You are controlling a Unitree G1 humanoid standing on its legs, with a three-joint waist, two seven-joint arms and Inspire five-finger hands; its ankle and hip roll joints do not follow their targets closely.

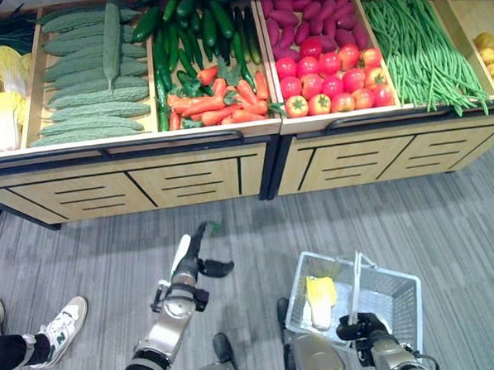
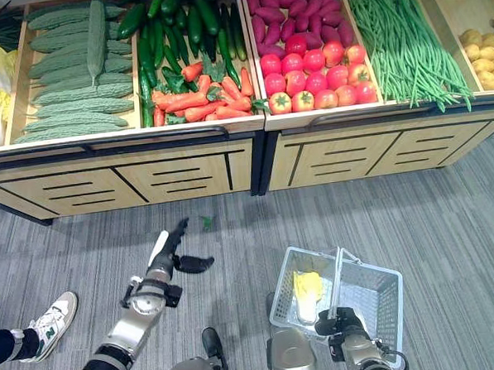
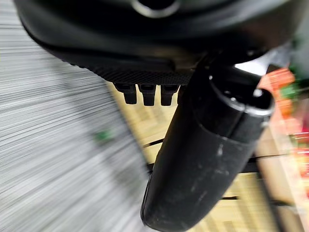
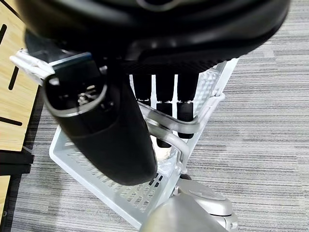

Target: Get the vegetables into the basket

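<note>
My left hand (image 1: 191, 264) is held out low over the grey floor in front of the stall, fingers straight, thumb (image 3: 207, 145) spread, nothing in it. My right hand (image 1: 360, 325) is shut on the handle (image 4: 193, 122) of a pale plastic basket (image 1: 394, 297) at the lower right. A yellow-white cabbage (image 1: 321, 300) lies in the basket. The stall's bins hold bumpy green gourds (image 1: 84, 77), dark cucumbers (image 1: 197, 22), orange-red carrots and peppers (image 1: 218, 99), tomatoes (image 1: 329, 81), purple sweet potatoes (image 1: 304, 16), green beans (image 1: 422, 47), potatoes (image 1: 493, 56) and cabbages (image 1: 2, 90).
The wooden stall (image 1: 197, 179) stands across the far side with a dark rail along its front edge. A small green scrap (image 2: 207, 223) lies on the floor just beyond my left hand. A person's white shoe (image 1: 64, 327) is at the lower left.
</note>
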